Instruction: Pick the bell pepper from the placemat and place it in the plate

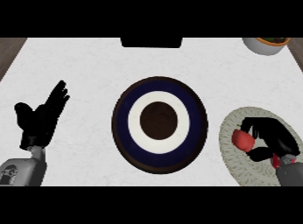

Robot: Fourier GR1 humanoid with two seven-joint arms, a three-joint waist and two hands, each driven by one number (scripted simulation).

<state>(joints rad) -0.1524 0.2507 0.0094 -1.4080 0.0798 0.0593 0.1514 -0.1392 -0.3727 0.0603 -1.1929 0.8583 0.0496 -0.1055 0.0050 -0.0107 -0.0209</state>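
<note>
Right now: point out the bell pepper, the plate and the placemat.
bell pepper (242,140), head view, on its red side left of the right hand's fingers.
plate (124,114), head view, on its dark blue ring, left part.
placemat (235,166), head view, on its bare lower left area.

No readable text, labels, brands, numbers or signs anywhere. Checked the round dark-rimmed plate with navy and white rings (159,124), the pale woven round placemat (239,168) and the white bowl at the far right corner (262,47): all unmarked.
</note>
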